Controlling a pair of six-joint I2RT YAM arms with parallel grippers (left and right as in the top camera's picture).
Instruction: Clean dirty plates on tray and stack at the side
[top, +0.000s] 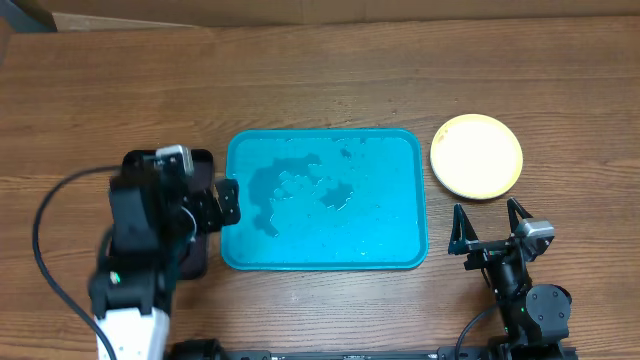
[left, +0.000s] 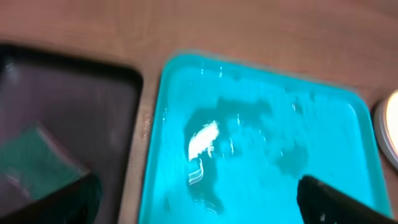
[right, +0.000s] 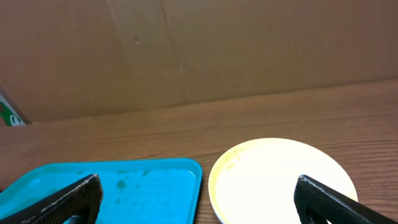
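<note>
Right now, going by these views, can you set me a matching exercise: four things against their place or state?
Things:
1 tray
2 plate
3 dark tray
4 right fingers

Places or states:
A holds a green sponge
B wet, no plates on it
C open, empty
D beside the tray's right edge

Pairs: 1-B; 2-D; 3-A; 4-C

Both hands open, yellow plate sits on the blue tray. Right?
Wrong on the plate: the overhead view shows the yellow plate on the table beside the blue tray, not on it. The left hand and right hand are open.
</note>
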